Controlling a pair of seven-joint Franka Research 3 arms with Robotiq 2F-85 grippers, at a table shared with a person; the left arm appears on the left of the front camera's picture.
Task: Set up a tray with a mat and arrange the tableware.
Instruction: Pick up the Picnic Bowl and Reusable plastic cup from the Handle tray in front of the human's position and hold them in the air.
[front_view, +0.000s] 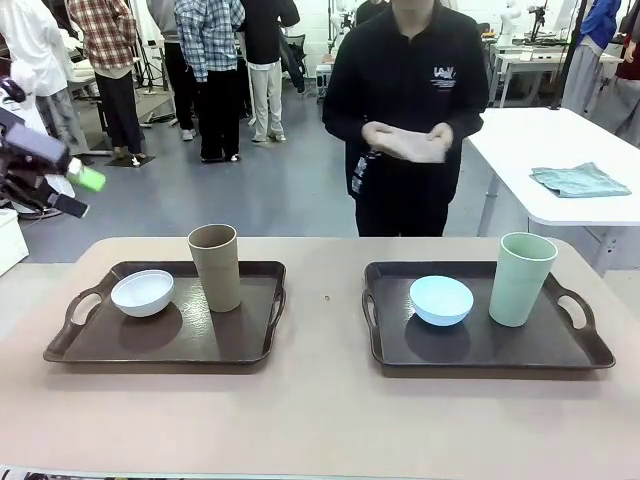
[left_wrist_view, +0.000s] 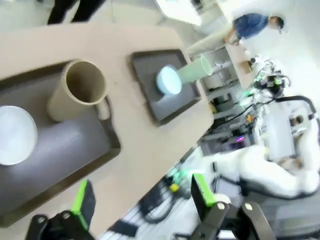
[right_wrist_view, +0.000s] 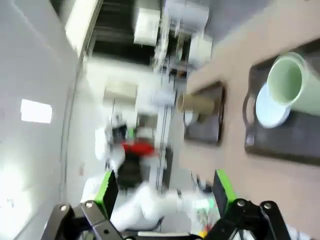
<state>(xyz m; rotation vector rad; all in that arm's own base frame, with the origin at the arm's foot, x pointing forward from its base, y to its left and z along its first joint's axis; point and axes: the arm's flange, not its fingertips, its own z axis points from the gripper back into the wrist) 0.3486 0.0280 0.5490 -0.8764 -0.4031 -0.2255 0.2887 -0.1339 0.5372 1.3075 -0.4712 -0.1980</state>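
Across the lower half of the front frame, a tan table (front_view: 320, 410) with a matte top is seen, and two dark brown rectangular trays with raised rims and cut-out handles are laid on it, well apart, with bare tabletop between them. On the left tray (front_view: 215, 335), one white bowl (front_view: 142, 292), small, round and smooth, is set just left of one tan-brown cup (front_view: 216, 267), tall, handleless and upright. On the right tray (front_view: 480, 345), one light blue bowl (front_view: 441, 299) is placed just left of one pale green cup (front_view: 522, 279), also upright. Two bowls and two cups are thus counted, one of each per tray. Beyond the far edge of the table, at upper centre, a pale folded mat (front_view: 410, 145) is held in both hands by a person in black. At the right edge, one crumpled teal cloth (front_view: 580, 179) is laid on a white side table (front_view: 545, 135); at upper left, several standing people are seen farther off. The left gripper (front_view: 85, 193) is raised at the upper left, clear of the table, its green-padded fingers spread with nothing between them, as is confirmed low in the left wrist view (left_wrist_view: 140, 197). The right gripper (right_wrist_view: 165, 187) is likewise spread wide and grips nothing, with both trays seen beyond it at the right of its frame.
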